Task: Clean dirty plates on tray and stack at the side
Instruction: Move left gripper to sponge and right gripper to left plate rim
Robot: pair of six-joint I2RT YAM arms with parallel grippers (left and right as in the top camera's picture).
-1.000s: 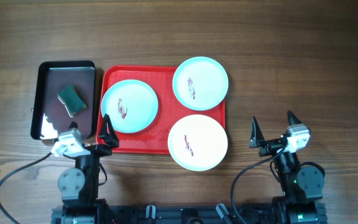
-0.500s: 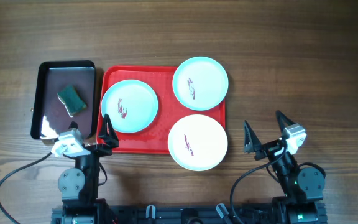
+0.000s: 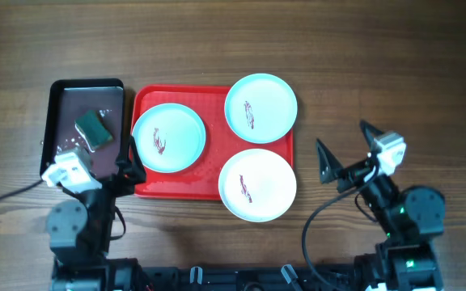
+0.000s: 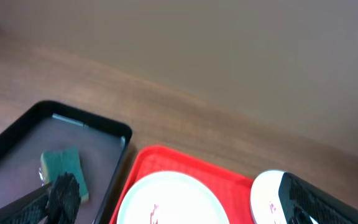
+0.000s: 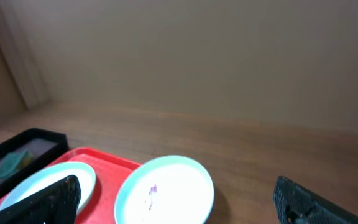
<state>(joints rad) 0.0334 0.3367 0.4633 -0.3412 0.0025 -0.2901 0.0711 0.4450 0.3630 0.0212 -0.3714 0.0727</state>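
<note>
Plates (image 3: 168,138): no writing, only a dark reddish smear at each centre.
Red tray (image 3: 205,186): no brand or number can be read.
Black tray (image 3: 75,101): no label can be read.
Sponge (image 3: 93,129): plain green and unprinted.
Table (image 3: 379,48): wood grain only.

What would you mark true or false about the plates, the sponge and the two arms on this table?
1. The left plate, far plate and near plate each bear a reddish smear. True.
2. The near plate overhangs the edge of the red tray. True.
3. The green sponge lies on the red tray. False: it lies in the black tray.
4. Both arms' jaws are shut. False: both stand wide open, holding nothing.
</note>
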